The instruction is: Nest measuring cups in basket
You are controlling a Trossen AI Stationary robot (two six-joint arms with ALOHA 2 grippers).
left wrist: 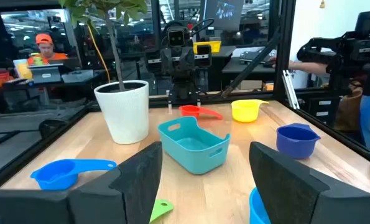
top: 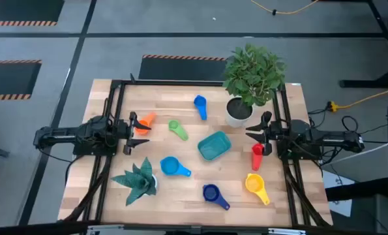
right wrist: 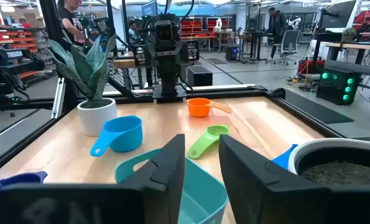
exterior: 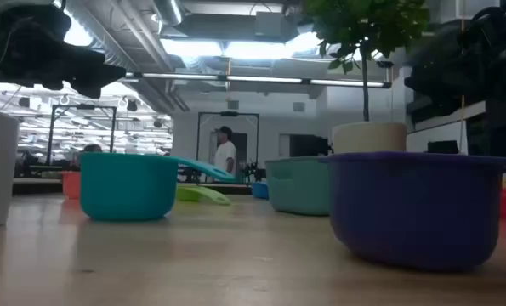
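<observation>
The measuring cups look like light, stiff moulded plastic with smooth round bowls, so they would probably skid or tip if nudged; the flat handle or the bowl's rim is the likeliest place for a pinch. All seven lie loose on the wooden table (top: 180,196) around the teal basket (top: 214,145), a low rounded-square tub at the centre that holds nothing yet. Taking the basket as the clock's centre in the high view, the mid blue cup (top: 200,105) lies at 11 o'clock, the green cup (top: 177,128) at 10, the orange cup (top: 144,122) farther out at about 9, the light blue cup (top: 171,166) at 8, the dark blue cup (top: 212,194) at 6, the yellow cup (top: 255,185) at 4 and the red cup (top: 257,156) at 3. The left gripper (top: 136,125) hangs spread and unladen just beside the orange cup; the right gripper (top: 256,134) hangs likewise parted and holding nothing, near the red cup and a white plant pot (top: 238,111).
</observation>
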